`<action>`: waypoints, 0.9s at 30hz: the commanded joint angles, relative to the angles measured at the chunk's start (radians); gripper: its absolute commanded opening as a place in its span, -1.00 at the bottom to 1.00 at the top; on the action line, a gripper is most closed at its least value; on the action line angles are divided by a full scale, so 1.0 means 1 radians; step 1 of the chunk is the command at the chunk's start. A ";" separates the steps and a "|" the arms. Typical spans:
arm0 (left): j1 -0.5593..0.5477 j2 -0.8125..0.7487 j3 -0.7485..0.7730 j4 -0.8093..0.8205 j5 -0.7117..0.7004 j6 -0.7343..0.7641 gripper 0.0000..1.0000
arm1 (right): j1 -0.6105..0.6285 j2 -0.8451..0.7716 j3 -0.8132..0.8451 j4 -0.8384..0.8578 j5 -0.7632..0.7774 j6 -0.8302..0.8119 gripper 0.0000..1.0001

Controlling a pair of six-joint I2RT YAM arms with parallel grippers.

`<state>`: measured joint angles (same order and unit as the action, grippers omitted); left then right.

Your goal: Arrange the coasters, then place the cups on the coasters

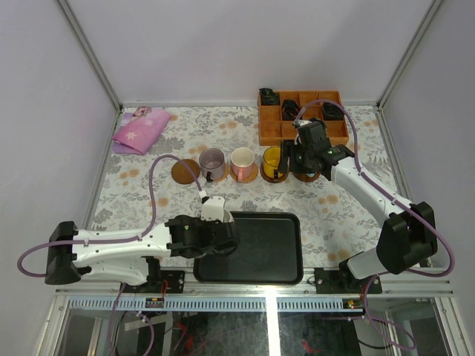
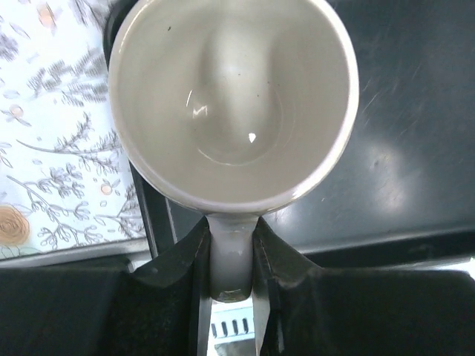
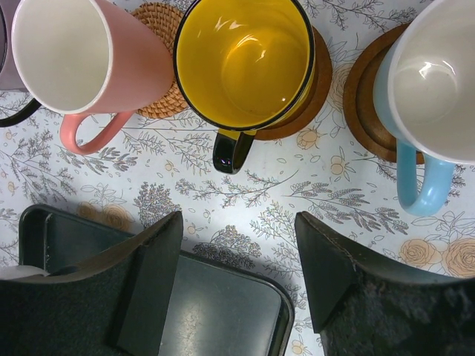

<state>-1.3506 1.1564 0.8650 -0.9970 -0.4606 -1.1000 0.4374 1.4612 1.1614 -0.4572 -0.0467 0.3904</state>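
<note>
Top view: a row of coasters (image 1: 251,176) runs across the tabletop (image 1: 119,193). The purple cup (image 1: 211,163), pink cup (image 1: 242,163) and yellow cup (image 1: 272,161) each sit on one, and the empty coaster (image 1: 185,171) is at the left end of the row. The right claw (image 1: 304,159) hangs over the right end and hides most of what stands there. The left claw (image 1: 214,222) has the white cup (image 1: 215,208) at the far left corner of the tray (image 1: 260,256). The orange box (image 1: 300,122) and pink cloth (image 1: 139,130) lie at the far side, not in play. Left wrist: the left claw (image 2: 231,278) is pinched tight on the handle of the white cup (image 2: 230,104). The cup is upright over the tray (image 2: 401,148) edge; it is lifted and on the move. Right wrist: the right claw (image 3: 237,259) is spread wide with nothing in it, by the right end of the cup row. The blue cup (image 3: 430,74) sits on a dark coaster, and the yellow cup (image 3: 245,59) and pink cup (image 3: 74,55) sit on theirs. We judge all five coasters laid out and four of five cups placed. What is left is to carry the white cup to the empty coaster. We can read no brand, label or writing in any view.
</note>
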 commanded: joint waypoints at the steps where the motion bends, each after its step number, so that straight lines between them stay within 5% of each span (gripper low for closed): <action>1: 0.013 0.023 0.114 -0.082 -0.252 -0.022 -1.00 | -0.006 -0.042 0.003 0.043 0.012 -0.019 0.38; 11: 0.120 -0.036 0.187 -0.131 -0.482 -0.084 -1.00 | -0.006 -0.021 0.022 0.055 0.022 -0.019 0.37; 16: 0.261 -0.051 0.186 0.060 -0.523 0.134 -1.00 | -0.006 0.002 0.049 0.060 0.034 -0.030 0.36; 27: 0.710 -0.046 0.113 0.634 -0.240 0.627 -1.00 | -0.007 0.077 0.175 0.086 0.118 -0.060 0.35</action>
<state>-0.7380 1.0798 0.9638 -0.6880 -0.7376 -0.6910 0.4374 1.5169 1.2564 -0.4221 0.0128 0.3565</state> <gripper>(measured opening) 0.196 0.676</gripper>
